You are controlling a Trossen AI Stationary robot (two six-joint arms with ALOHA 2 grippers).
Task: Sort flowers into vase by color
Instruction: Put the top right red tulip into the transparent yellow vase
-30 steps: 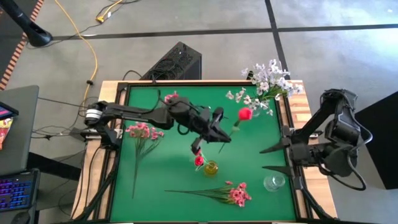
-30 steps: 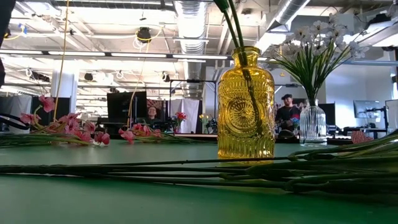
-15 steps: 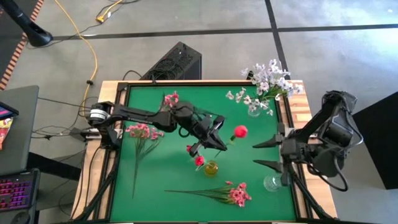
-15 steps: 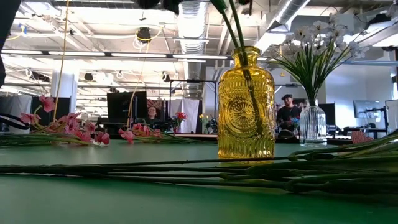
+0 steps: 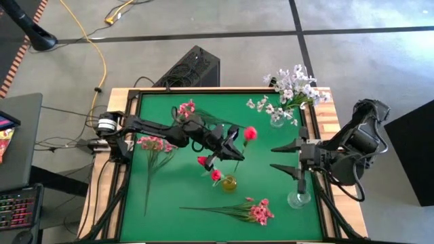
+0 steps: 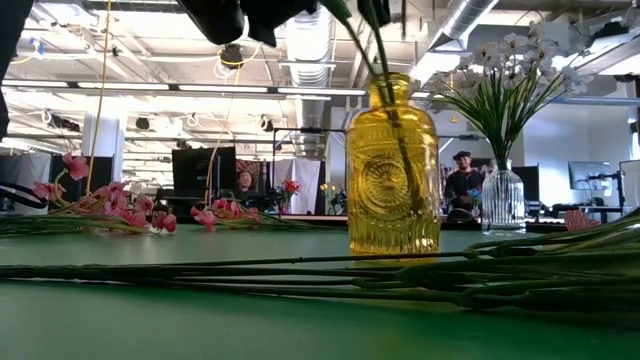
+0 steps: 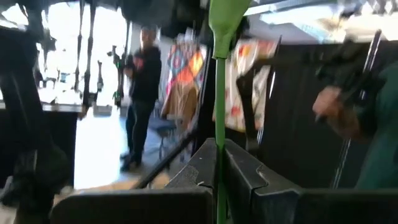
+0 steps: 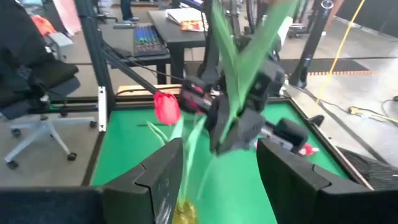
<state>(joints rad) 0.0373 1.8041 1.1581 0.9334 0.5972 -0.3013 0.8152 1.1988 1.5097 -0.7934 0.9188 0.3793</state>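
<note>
High view: red tulip (image 5: 250,133) held above the yellow vase (image 5: 230,183).
Left gripper (image 5: 232,145) clenches its stem; right gripper (image 5: 281,157) hovers, jaws spread.

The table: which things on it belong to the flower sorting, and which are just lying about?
Part of the job:
- red flower in the left claw
- yellow vase
- clear vase
- white flowers
- pink sprays
- right claw, open

Just lying about:
- yellow cable
- keyboard
</note>
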